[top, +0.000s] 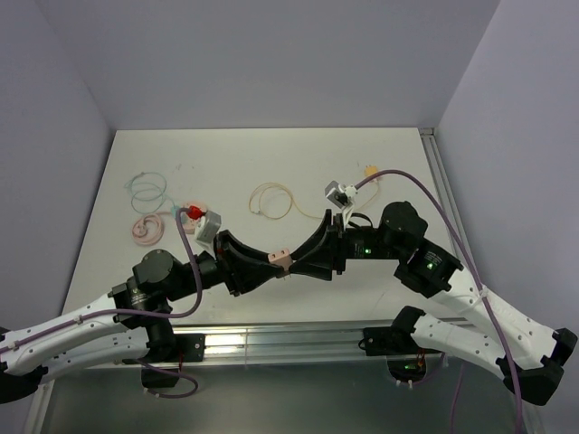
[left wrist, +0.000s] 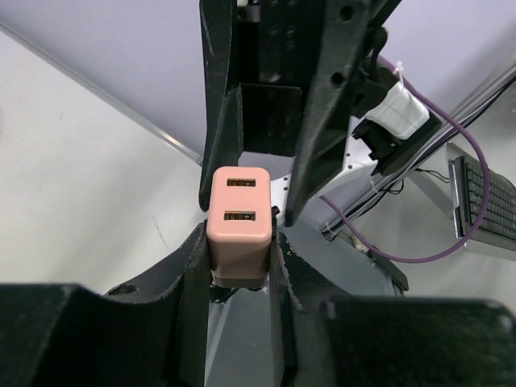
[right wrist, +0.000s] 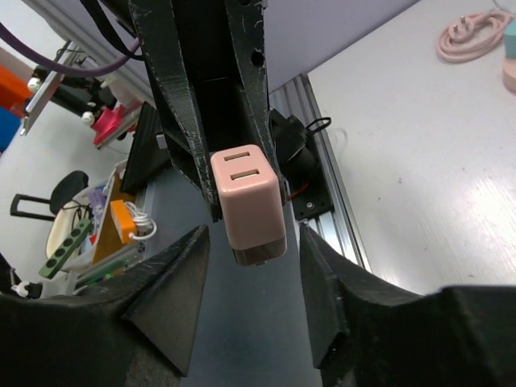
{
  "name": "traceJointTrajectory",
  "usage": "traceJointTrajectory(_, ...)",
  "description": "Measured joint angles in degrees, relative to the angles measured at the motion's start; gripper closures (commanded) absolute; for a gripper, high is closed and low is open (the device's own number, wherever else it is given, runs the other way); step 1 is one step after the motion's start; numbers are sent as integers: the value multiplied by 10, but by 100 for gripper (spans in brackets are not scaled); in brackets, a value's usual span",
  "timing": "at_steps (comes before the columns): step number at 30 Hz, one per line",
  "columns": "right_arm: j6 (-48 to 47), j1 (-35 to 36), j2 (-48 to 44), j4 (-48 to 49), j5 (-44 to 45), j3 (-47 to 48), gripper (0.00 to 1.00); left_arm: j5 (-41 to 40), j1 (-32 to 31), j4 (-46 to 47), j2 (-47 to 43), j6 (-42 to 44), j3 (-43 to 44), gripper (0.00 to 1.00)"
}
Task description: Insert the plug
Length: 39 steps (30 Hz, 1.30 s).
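Close to the left edge of the worktop (top: 118,271) lies a loose teal cable loop (top: 147,188), and just nearer than it sits a coiled pink cable (top: 147,228). A small red cable connector sits at the left arm's wrist camera. The left gripper (top: 271,259) reaches rightward over the near edge, about midway along it. Its fingers (left wrist: 193,266) are clamped narrow on the lower part of the pink charger block (left wrist: 239,218), one pressing each side. The block is lifted clear of the worktop, and its face with two slot-shaped ports shows in both wrist views. Farther back, near the middle of the worktop, a thin yellowish cable loop (top: 271,201) lies flat, well apart from the block. The right gripper (right wrist: 254,238) comes in from the right and meets the left one tip to tip over the near edge. Its jaws stand wide, with its fingers (right wrist: 173,282) on either side of the block's free end and a gap showing on each side in its own wrist view. Purple cables (top: 425,194) run along both arms.
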Motion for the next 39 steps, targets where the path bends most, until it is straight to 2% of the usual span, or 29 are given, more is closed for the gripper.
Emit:
traceJointTrajectory(8,15,4,12,31,-18,-9,57,3,0,16,0,-3,-1,100)
traceJointTrajectory(11,17,5,14,40,-24,-9,67,3,0,19,-1,-4,-1,100)
traceJointTrajectory(14,18,7,17,48,-31,-9,100,3,0,19,-3,-8,-1,100)
traceJointTrajectory(17,17,9,22,52,-31,-9,100,2,0,14,-5,-8,-1,100)
traceJointTrajectory(18,17,10,23,52,-31,-9,100,0,0,8,-6,-8,-1,97)
traceJointTrajectory(19,17,10,24,51,-30,-9,100,-2,0,4,-7,-8,0,87)
traceJointTrajectory(21,17,11,23,51,-28,-9,100,-3,0,-7,-7,-8,6,76)
traceJointTrajectory(22,17,12,22,51,-27,-9,100,-3,0,-12,-6,-7,10,63)
traceJointTrajectory(24,17,15,20,51,-25,-10,100,-3,0,-24,-6,-4,17,51)
traceJointTrajectory(25,17,16,20,50,-26,-10,100,-6,0,-29,-7,-1,19,40)
traceJointTrajectory(28,14,19,20,38,-26,-10,100,-17,0,-49,-9,3,25,26)
traceJointTrajectory(39,-43,19,22,-36,-38,-7,100,-27,0,-182,-32,22,83,19)
